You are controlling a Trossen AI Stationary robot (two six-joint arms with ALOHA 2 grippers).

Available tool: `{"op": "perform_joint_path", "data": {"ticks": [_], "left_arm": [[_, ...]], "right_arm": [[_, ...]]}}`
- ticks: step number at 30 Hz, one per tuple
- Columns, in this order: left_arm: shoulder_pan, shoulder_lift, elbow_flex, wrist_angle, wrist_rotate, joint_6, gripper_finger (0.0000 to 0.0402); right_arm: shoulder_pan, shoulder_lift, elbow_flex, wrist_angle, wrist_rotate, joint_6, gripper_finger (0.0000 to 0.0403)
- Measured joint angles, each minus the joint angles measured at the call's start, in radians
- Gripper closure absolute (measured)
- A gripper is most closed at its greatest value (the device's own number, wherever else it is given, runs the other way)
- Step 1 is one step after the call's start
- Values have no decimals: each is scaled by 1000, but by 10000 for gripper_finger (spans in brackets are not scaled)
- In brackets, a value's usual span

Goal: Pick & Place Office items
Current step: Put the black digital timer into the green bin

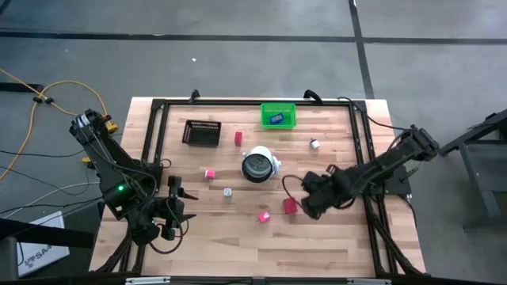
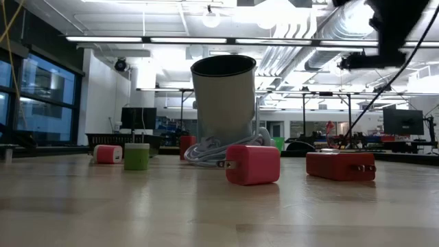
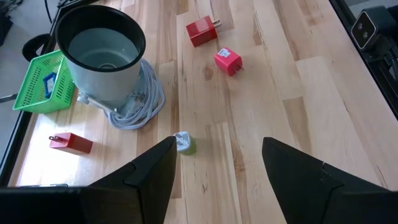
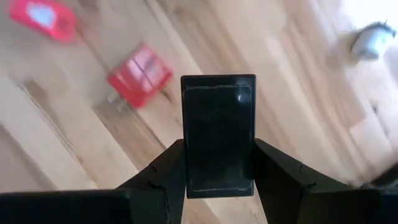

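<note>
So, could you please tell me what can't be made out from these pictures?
- Right tool: its black flat rectangle hides the table beneath; what it is can't be read.
- Green bin: the blue item inside is too small in the high view.
- Low view: the white container blocks the things behind it.

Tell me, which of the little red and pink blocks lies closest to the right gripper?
The red block, just beside the right gripper on its left-arm side. The pink block lies a bit farther off, and the other two sit up near the tray.
</note>
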Motion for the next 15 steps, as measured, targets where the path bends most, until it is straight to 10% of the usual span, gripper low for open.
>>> {"op": "perform_joint_path", "data": {"ticks": [15], "left_arm": [[0,0,0,0,0,0,174]], "right_arm": [[-336,-140,4,62,4,-416,257]]}}
